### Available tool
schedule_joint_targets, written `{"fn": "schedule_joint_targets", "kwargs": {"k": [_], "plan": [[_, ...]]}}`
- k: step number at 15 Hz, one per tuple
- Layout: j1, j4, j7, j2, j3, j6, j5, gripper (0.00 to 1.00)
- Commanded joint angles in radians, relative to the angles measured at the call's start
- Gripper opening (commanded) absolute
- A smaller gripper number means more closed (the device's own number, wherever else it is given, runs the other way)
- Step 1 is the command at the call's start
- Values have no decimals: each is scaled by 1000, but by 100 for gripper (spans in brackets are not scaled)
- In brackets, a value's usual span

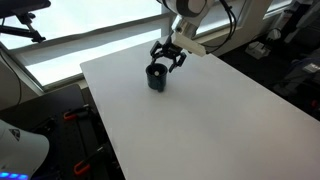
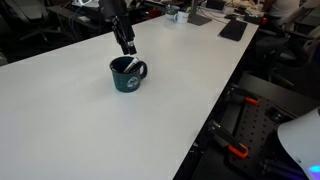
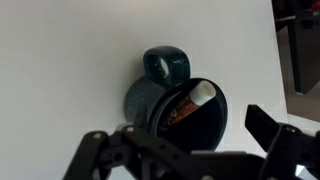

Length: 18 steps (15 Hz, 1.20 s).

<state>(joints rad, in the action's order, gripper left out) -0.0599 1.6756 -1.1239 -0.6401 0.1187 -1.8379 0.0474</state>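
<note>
Here the gripper (image 3: 180, 138) is hanging with its black, jointed fingers (image 3: 268, 122) spread wide across the bottom of the wrist view, and it is gripping nothing. In both exterior views the gripper (image 1: 168, 58) (image 2: 127, 46) is hovering just above the mug, close to its rim without visibly touching it.

The mug (image 3: 140, 100) is sitting upright in the middle of the wrist view, its looped handle pointing toward the top of the frame. It is a round, dark teal mug with a glossy glaze that looks ceramic. A slim marker (image 3: 192, 100) with a reddish barrel and a white cap is leaning inside it, the cap resting against the rim. In the exterior views the mug (image 1: 157, 78) (image 2: 126, 76) is standing left of centre in the frame, with the pale cap (image 2: 128, 65) showing above the rim.

The table (image 1: 220, 120) (image 2: 60, 110) is spreading out smooth, matt and white all round the mug. A flat dark slab (image 2: 232, 30) is lying on its far end, at the upper right in an exterior view, well apart from the mug. Red-handled clamps (image 2: 236, 150) are lying below the table's edge at the lower right.
</note>
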Motion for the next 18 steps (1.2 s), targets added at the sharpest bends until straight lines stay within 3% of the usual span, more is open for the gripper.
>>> {"fn": "schedule_joint_targets", "kwargs": {"k": [1,9,18], "plan": [[20,-1,23,2,8,11,-11,100],[67,33,125,23,12,9,-8,100],[44,121,149,97,17,-68,5,100]]}}
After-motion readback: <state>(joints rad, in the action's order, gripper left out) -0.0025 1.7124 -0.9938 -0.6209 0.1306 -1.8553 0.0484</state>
